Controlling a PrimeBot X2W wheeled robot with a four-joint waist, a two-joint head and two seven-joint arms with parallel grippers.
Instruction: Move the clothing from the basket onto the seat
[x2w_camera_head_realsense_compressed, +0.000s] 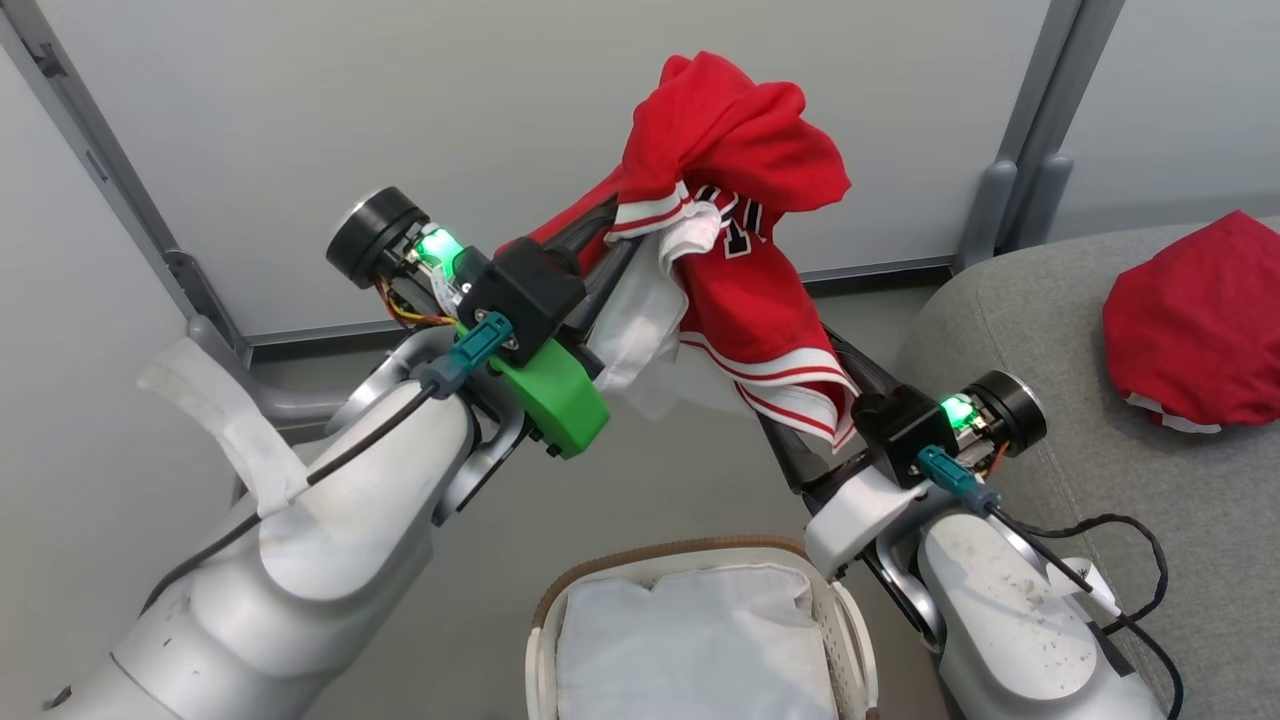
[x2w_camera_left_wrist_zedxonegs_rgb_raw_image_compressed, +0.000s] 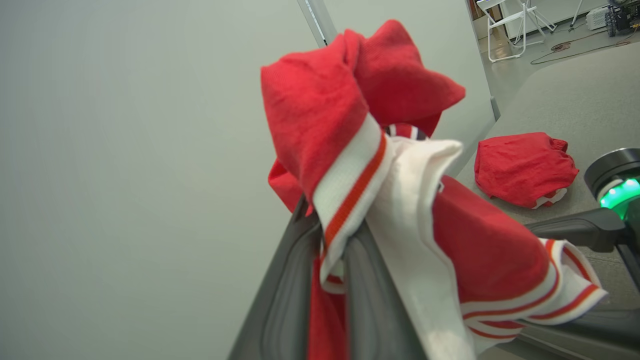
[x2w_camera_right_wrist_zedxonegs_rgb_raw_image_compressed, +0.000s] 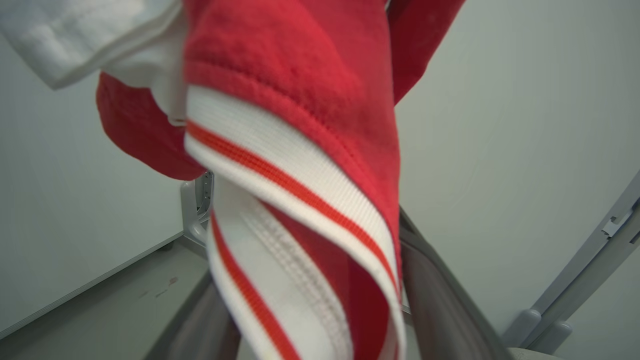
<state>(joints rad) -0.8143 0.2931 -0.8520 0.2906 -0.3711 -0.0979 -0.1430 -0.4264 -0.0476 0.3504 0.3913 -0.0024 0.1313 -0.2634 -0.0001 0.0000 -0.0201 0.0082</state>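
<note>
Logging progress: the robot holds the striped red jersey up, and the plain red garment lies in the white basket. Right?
No: the head view shows the plain red garment on the grey woven sofa seat, not in the white perforated basket. The striped red jersey is held up.

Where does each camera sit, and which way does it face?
Head view: on the head, facing down at the jersey above the basket; both forearms show.
Left wrist view: along the left claw to the jersey, seat beyond.
Right wrist view: along the right claw to the jersey, wall beyond.
Shared: head and left wrist views show the plain garment on the seat.
</note>
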